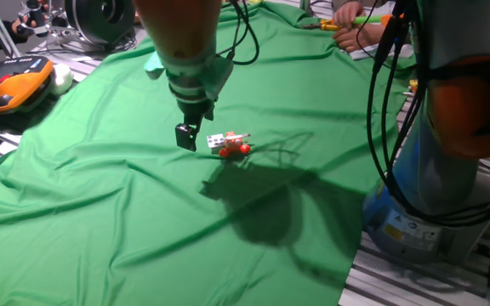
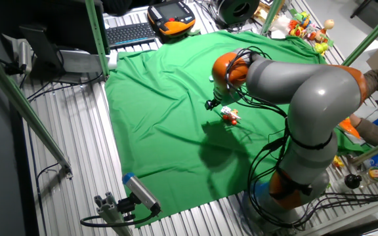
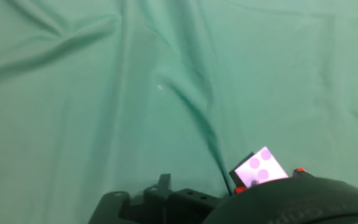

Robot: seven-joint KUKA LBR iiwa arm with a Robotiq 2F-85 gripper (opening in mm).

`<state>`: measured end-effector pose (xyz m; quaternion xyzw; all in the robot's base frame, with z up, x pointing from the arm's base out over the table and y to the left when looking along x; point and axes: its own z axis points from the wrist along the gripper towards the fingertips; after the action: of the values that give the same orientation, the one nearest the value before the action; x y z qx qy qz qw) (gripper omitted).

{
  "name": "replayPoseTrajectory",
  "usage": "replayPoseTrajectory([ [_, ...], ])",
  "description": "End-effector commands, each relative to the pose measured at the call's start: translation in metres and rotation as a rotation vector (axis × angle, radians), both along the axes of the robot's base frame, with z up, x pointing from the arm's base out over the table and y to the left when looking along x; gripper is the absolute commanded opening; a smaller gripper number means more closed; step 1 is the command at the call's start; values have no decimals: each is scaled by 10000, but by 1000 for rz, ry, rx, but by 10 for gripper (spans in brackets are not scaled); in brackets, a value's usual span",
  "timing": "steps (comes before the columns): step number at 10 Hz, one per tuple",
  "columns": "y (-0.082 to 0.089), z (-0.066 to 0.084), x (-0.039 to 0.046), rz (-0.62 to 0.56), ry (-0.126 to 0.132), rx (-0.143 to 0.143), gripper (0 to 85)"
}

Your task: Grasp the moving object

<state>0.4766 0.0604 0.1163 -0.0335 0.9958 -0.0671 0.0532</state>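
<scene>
The moving object (image 1: 230,144) is a tiny toy with red-orange bits and a small white part, lying on the green cloth (image 1: 100,212). My gripper (image 1: 196,132) hangs low over the cloth just left of it, apart from it and holding nothing. One black finger (image 1: 185,136) stands off to the side of the hand's axis, so the jaws look open. From the other fixed view the gripper (image 2: 214,103) is up-left of the toy (image 2: 229,116). In the hand view the toy's white tile (image 3: 261,168) with pink dots peeks over dark gripper parts at the bottom edge.
An orange teach pendant (image 1: 11,89) and a keyboard (image 2: 130,33) lie beyond the cloth's edge. The arm's base (image 1: 424,212) with hanging black cables stands at one side. A person's hands (image 1: 356,21) are at the far edge. The cloth has long folds (image 3: 191,106).
</scene>
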Motion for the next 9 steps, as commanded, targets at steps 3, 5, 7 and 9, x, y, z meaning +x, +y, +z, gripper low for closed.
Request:
replayPoseTrajectory([
  [3,5,-1,0,-16,38,2,850],
  [5,5,-1,0,-50,81,-9,850],
  [7,5,-1,0,-90,134,-49,850],
  [9,5,-1,0,-82,143,-55,850],
])
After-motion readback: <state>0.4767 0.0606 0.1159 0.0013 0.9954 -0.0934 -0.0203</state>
